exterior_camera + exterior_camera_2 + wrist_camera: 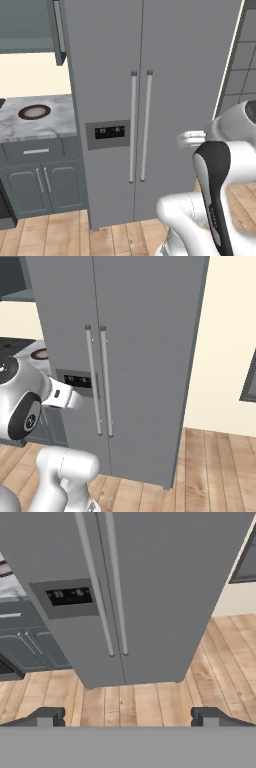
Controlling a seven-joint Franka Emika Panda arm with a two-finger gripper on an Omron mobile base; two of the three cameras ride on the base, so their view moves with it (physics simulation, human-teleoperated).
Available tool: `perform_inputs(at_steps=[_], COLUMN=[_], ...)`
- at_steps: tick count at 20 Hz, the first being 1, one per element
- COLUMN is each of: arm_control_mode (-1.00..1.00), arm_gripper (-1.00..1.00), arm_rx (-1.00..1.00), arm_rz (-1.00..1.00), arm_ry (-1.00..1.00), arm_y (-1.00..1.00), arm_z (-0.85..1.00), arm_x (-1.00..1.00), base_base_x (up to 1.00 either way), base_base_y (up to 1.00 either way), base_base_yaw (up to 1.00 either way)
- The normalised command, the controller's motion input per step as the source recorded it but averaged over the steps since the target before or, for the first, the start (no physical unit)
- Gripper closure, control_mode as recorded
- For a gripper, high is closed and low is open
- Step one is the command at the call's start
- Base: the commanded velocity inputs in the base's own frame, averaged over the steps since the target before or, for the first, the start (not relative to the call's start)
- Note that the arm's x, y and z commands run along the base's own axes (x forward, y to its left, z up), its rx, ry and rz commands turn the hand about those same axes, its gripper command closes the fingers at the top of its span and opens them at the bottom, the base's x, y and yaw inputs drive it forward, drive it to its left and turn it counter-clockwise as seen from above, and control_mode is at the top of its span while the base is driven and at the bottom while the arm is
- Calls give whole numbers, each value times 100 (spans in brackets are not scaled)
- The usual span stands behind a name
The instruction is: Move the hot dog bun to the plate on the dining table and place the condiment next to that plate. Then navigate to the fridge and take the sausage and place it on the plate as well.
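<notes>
While both doors stay shut on the fridge (150, 100), a plate (34, 111) sits left.

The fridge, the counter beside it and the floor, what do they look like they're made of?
Fridge: probably brushed or painted metal, going by its flat, matte grey doors and paler metallic-looking handles.
Counter: marble or a marble-look stone, white with grey veining.
Floor: wood planks, warm tan with visible board seams and grain.
All of it is rendered, so these are looks only.
</notes>
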Motion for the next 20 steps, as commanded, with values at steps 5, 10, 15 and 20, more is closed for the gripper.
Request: perform_inputs(at_steps=[5,10,15,20], arm_control_mode=[-100,-100,-100,-100], arm_gripper=[-100,-100,-100,-100], arm_rx=[-5,0,0,0], arm_rz=[0,0,0,0], arm_ry=[4,3,-1,-3], arm_y=[0,0,0,0], arm_z=[5,0,0,0], arm_x=[44,60,58,51], base_base_x=[0,0,0,0], base_base_y=[0,0,0,0], base_base_yaw=[0,0,0,0])
